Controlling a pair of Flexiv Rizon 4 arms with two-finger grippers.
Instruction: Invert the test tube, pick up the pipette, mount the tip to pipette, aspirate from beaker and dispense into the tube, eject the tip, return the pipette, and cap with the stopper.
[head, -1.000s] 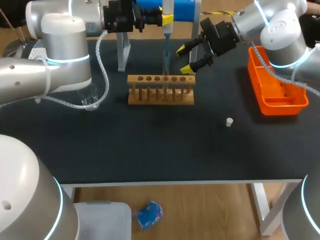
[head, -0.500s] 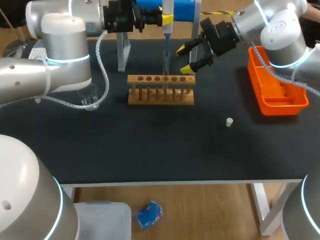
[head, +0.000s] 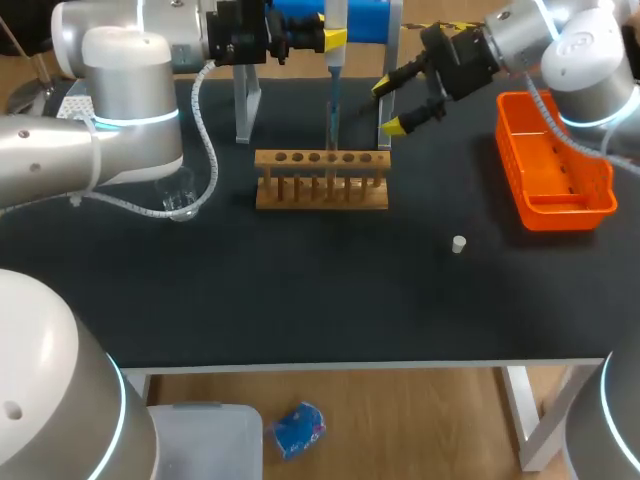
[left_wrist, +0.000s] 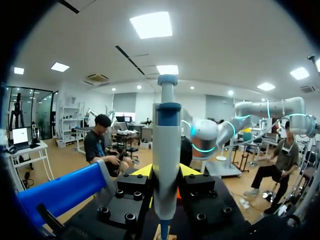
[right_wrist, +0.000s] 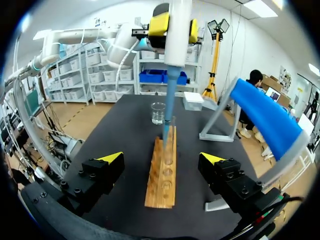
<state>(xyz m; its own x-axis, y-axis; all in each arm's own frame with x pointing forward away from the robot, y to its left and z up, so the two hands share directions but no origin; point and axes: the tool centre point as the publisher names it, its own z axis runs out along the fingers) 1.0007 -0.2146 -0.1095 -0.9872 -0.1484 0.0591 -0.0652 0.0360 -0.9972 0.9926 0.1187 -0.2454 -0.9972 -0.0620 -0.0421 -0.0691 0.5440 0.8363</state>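
One pipette (head: 336, 20), one rack (head: 321, 180), one beaker (head: 180, 200), one stopper (head: 458, 243), one basket (head: 556, 206).

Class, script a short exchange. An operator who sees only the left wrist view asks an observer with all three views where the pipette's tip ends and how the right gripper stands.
Operator: My left gripper is shut on the pipette, but I cannot follow its lower end. Where does it reach?
Observer: The blue tip runs straight down to the holes of the wooden rack.
Operator: And my other arm?
Observer: The right gripper faces along the rack from one end, jaws open, gripping nothing.
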